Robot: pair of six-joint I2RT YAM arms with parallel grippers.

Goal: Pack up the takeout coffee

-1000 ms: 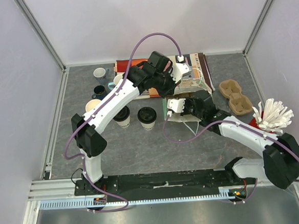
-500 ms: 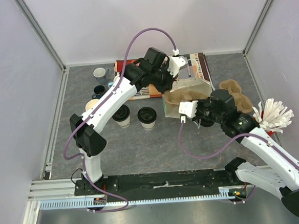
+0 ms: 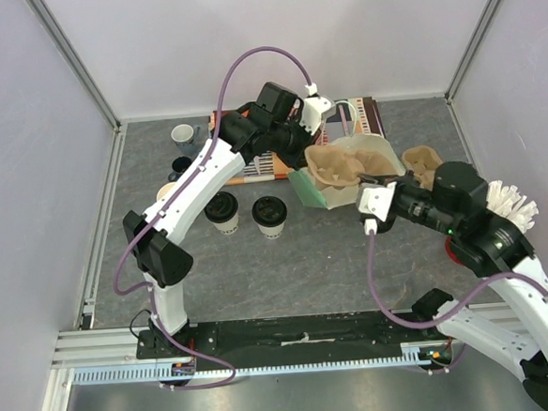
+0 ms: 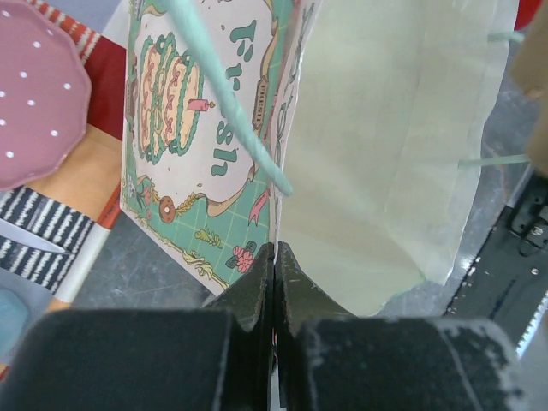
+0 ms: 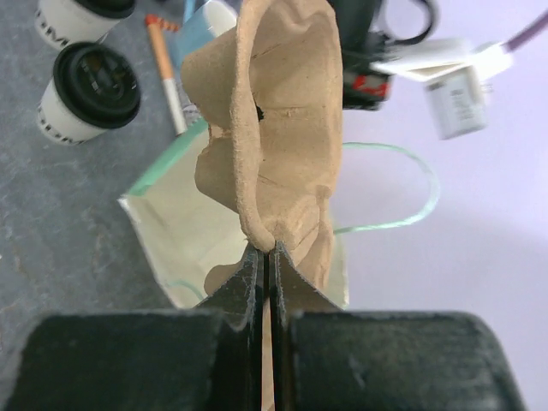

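Grey tabletop (image 3: pixel 288 270): lidded paper cups (image 3: pixel 269 215) upright, side by side, left of bag (image 4: pixel 377 154). Left gripper (image 4: pixel 274 257) pinched on bag wall. Right gripper (image 5: pixel 267 257) pinched on pulp carrier (image 5: pixel 282 128) rim, over bag mouth. Cups likely light, crushable, tippy; grasp mid-wall under lid, gently.

light: soft, even brightness is coming from overhead | shadows: showing faint | focus: near foreground is blurring in both wrist views, top view is reading sharp
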